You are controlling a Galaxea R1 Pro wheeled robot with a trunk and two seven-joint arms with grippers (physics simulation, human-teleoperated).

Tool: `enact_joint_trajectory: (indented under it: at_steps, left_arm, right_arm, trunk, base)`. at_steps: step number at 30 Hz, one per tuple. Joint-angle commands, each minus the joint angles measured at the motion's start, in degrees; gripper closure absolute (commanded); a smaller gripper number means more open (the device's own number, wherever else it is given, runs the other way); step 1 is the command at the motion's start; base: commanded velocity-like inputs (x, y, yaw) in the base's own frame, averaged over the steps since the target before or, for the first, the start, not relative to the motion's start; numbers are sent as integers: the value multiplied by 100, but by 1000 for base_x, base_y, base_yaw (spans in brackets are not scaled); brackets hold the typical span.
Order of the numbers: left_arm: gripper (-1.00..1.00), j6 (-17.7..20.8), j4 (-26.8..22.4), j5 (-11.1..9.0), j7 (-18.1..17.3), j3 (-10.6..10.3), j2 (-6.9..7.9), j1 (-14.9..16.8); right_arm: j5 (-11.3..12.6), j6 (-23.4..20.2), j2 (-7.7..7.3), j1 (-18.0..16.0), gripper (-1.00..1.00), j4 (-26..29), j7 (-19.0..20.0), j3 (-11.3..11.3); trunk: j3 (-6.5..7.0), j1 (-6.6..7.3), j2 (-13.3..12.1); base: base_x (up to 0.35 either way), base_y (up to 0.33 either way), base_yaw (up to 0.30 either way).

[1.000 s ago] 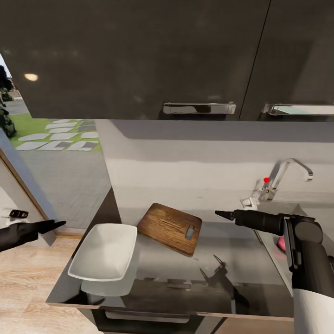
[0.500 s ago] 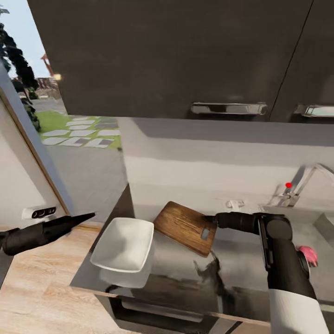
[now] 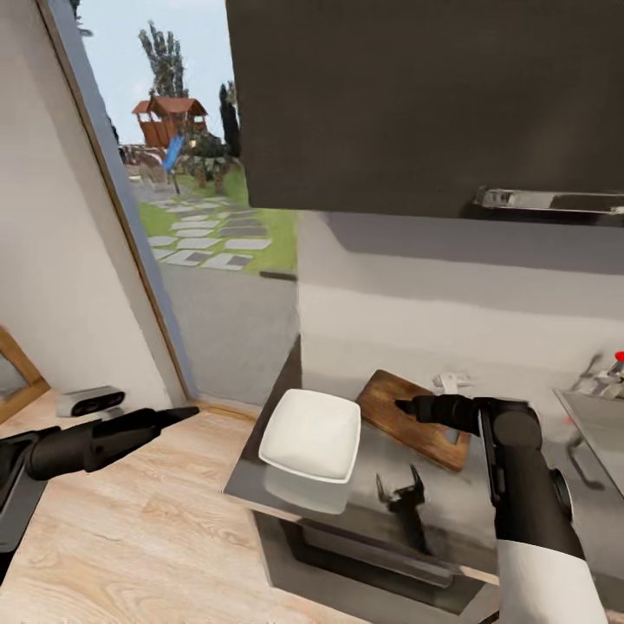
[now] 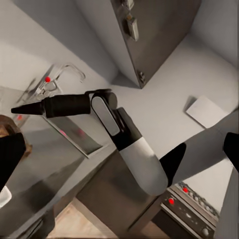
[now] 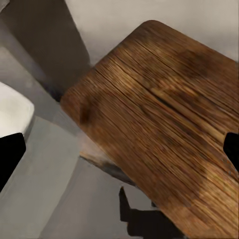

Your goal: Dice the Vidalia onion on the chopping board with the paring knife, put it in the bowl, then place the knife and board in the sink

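A dark grey wall cupboard (image 3: 416,104) with a chrome bar handle (image 3: 550,200) hangs above. A pale wooden plank floor (image 3: 147,537) meets a tall glass door (image 3: 199,217), beyond it a red-roofed playhouse (image 3: 169,121).

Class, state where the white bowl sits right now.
In the head view the bowl sits on the countertop near its left end, just left of the chopping board, over which the right gripper is poised.
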State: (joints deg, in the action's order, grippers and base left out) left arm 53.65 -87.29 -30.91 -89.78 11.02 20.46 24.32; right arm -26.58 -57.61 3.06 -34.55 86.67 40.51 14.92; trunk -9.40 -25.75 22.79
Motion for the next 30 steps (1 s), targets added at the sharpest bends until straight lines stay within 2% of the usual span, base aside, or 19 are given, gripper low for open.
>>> enact_joint_trajectory:
  at_steps: [1,3,4,10,13,14,15,17,19,25,30]
  left_arm:
    - [-100,98,6,-1,-22,-17,2,5]
    - [-100,127,8,-1,-22,-26,2,4]
    - [-100,143,9,-2,-22,-32,2,7]
    - [-100,153,10,5,-22,-38,-4,5]
    - [-100,154,10,6,-22,-38,-6,7]
    - [-100,151,10,6,-22,-38,-6,9]
    - [-100,148,12,13,-22,-38,-7,5]
    - [-100,146,16,19,-22,-38,-7,7]
    - [-100,140,19,43,-22,-38,-7,5]
    - [-100,124,19,52,-22,-38,-7,4]
    - [-100,95,22,64,-22,-43,-7,4]
  right_arm:
    - [-57,-20,4,-8,-100,7,56,55]
    - [-54,-21,0,-8,-100,7,59,171]
    - [-49,-22,-8,-8,-100,7,74,385]
    - [-24,-19,-44,-8,-100,21,144,884]
    - [-23,-21,-62,-8,-100,23,159,1016]
    - [-23,-20,-68,-8,-100,24,165,1116]
    - [-19,-16,-73,-9,-100,25,178,1355]
    - [-16,-15,-77,-10,-100,25,187,1510]
    - [-14,-14,-78,-9,-100,25,184,1595]
    - [-41,-7,-78,-10,-100,25,113,1612]
    - [-62,-11,-82,-10,-100,10,93,1632]
  trunk:
    - [-12,-4,13]
    - [-10,-4,13]
    - [-4,-4,13]
    - [34,-4,13]
    - [55,-4,13]
    - [62,-4,13]
    - [69,-4,13]
    - [83,-4,13]
    - [98,-4,13]
    - [141,-4,13]
    - [178,-4,13]
  base:
    - [-9,336,68]
    - [14,337,20]
    - [80,335,-118]
    - [111,330,-178]
    - [145,306,-208]
    - [151,299,-210]
    - [158,291,-210]
    - [160,289,-211]
    - [163,286,-209]
    - [162,263,-192]
    - [65,78,-181]
